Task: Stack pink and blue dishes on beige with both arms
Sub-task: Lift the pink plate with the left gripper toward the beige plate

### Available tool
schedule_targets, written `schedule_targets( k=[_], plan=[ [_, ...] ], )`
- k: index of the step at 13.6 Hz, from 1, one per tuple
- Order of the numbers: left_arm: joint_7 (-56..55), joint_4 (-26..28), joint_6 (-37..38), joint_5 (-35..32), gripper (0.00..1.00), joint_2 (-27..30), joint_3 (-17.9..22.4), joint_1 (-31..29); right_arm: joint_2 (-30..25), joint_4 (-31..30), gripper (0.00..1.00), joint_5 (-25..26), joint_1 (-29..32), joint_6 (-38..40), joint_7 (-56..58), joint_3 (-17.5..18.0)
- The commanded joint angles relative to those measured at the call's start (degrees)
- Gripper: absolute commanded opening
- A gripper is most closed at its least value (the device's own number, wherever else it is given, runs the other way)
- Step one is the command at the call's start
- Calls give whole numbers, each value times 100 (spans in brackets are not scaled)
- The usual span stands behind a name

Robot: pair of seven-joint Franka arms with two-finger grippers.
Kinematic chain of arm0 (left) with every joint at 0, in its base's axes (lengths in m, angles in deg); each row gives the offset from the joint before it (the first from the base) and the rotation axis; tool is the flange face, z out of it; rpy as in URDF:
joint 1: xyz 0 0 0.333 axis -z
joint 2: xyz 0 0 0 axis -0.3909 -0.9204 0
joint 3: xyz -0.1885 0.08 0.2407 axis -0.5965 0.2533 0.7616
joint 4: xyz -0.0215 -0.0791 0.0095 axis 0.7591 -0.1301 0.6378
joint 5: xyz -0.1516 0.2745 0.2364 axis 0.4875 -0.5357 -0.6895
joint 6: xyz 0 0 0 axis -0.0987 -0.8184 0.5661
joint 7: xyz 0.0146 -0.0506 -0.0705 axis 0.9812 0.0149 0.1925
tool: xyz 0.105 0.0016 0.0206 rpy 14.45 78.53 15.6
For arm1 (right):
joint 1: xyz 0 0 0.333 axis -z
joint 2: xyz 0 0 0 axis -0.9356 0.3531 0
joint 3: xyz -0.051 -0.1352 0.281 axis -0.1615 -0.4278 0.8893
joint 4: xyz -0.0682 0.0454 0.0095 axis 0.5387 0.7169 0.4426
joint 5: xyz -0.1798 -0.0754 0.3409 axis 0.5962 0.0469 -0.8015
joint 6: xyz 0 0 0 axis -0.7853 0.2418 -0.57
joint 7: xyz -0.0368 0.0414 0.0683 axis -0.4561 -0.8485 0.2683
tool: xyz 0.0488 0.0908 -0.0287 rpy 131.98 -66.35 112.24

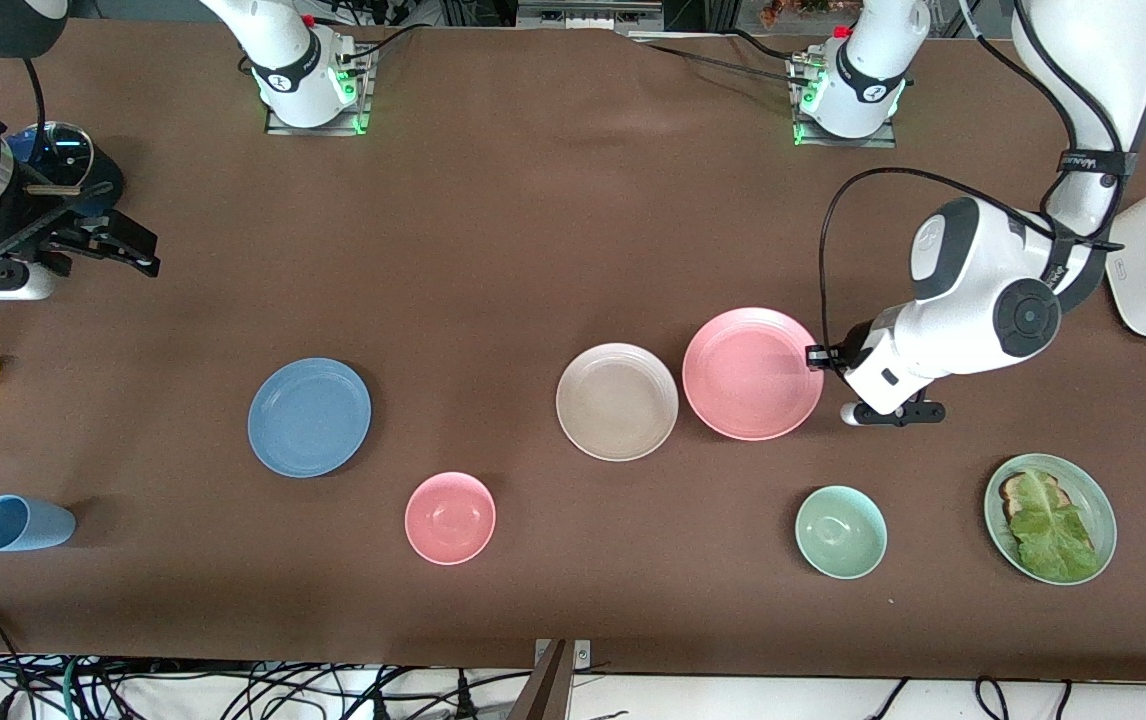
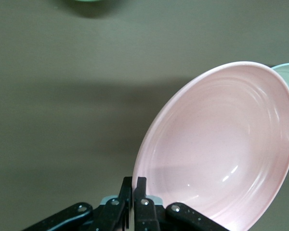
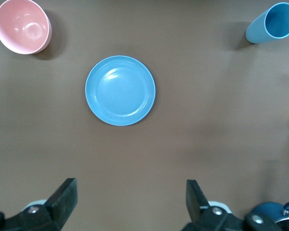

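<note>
Item 1: pink plate [image 1: 752, 373], pinched at its rim by the left gripper [image 1: 826, 356], tilted and lifted just beside the beige plate [image 1: 617, 401].

I note an edge-only pinch, so a quick swing could let the plate slip or clip the beige rim. Blue plate [image 1: 309, 416] lies flat toward the right arm's end; the right gripper [image 1: 123, 250] waits above the table with jaws spread. I'd judge 2 stacks pending.

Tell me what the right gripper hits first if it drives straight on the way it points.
Probably bare table. The open right gripper points down at brown tabletop short of the blue plate; depth is unclear.
</note>
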Motion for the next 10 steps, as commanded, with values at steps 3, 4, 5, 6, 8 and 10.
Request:
schedule_targets(
  k=[3,4,5,6,8,10],
  plan=[
    [-951,-267,-517,78,0,-474,10,793,90,148,100,-47,30,14,-3,1],
    [-1084,-276,-684,60,0,-588,19,943,116,157,100,-47,47,14,32,-16],
    [-1224,-276,-877,52,0,-737,28,1084,134,157,100,-56,108,14,41,-34],
    [-1356,-285,-1096,34,0,-869,54,1233,134,157,100,-56,161,22,68,-43],
    [-1436,-285,-1414,34,0,-1028,54,1357,134,157,100,-56,162,22,50,-43],
    [-1515,-529,-1424,34,0,-1221,63,1454,134,149,100,-56,170,14,-37,-43]
  ],
)
